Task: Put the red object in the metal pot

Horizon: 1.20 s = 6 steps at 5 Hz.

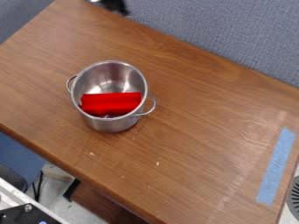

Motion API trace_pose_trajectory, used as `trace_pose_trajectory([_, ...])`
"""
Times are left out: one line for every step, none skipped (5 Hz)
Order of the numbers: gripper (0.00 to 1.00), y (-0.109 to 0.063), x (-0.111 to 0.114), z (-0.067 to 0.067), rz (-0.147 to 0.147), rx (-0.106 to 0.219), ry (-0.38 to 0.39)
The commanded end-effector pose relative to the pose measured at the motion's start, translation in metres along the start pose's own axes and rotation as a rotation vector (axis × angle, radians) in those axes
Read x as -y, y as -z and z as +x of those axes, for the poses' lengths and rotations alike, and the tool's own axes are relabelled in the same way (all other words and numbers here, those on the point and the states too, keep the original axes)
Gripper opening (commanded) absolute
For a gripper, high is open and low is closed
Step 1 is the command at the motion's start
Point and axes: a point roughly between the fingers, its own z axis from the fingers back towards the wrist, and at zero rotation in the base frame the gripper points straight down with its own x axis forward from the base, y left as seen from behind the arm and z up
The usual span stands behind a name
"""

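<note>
Metal pot (112, 94) stands upright on the wooden desk (198, 131), left of the desk's middle. Round, shiny, straight-sided. One small side handle shows on the pot's left rim, another on its right rim toward the near side.

Red object (114, 102) lies inside the pot. It fills the near half of the pot's interior, straight edge facing the far wall, curved edge against the near wall. Bare steel floor shows in the far half. Top face flat and level, as far as the view allows. Nothing else in the pot.

End effector (114, 3): only a dark sliver at the top edge of the frame, well beyond the pot's far side and well apart from it. Fingers cropped out, so the picture alone does not give their spacing; it reads as fully closed, with nothing visible in its hold. It touches neither the pot nor the red object.

Strip of blue tape (275, 164) lies flat on the desk, far to the right of the pot, near the desk's right edge, running roughly along that edge.

Grey-blue wall panel (246, 35) rises behind the desk, beyond the pot. Below the desk's near edge, in front of the pot, some dark equipment and cables, too unclear to identify.
</note>
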Motion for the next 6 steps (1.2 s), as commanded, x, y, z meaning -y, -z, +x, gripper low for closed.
trace_pose_trajectory([0.00,-0.018,-0.028,-0.011,0.028,0.064,0.017])
trace_pose_trajectory([1.00,-0.021,0.001,-0.016,-0.013,0.093,0.090])
trace_pose_trajectory([0.00,-0.019,0.047,-0.015,-0.095,0.096,0.176])
trace_pose_trajectory([0.00,-0.035,0.050,-0.015,-0.106,0.107,0.258])
trace_pose_trajectory([1.00,-0.016,0.043,-0.027,-0.118,0.116,0.273])
trace_pose_trajectory([0.00,0.008,0.036,-0.044,-0.143,0.122,0.291])
